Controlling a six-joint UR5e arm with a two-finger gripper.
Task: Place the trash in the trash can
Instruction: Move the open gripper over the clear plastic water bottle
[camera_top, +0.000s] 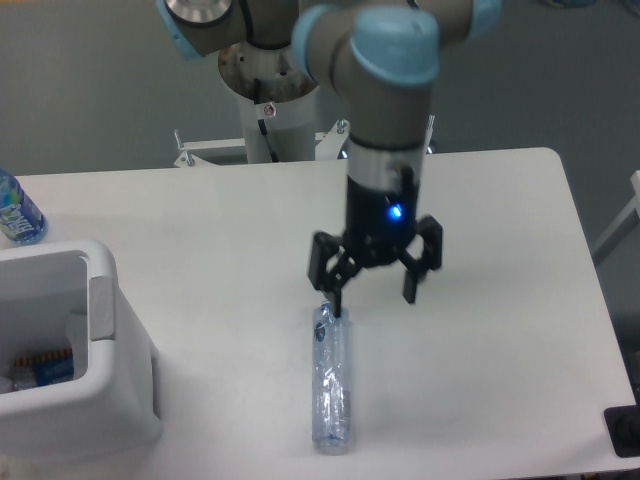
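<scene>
My hand (372, 287) hangs empty, fingers spread; the crinkled bottle (331, 378) lies on the desk (500, 260) just below-left. Something's already inside the trash can (70, 395) far left; bottle's left.

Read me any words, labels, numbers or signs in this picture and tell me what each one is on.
None can be read.
Round red-ringed sticker on the arm's base column: a sign, too small to read.
Blue label on the water bottle: print blurred.
Printed item inside the trash can: no legible text.
Clear bottle: no readable print.
</scene>
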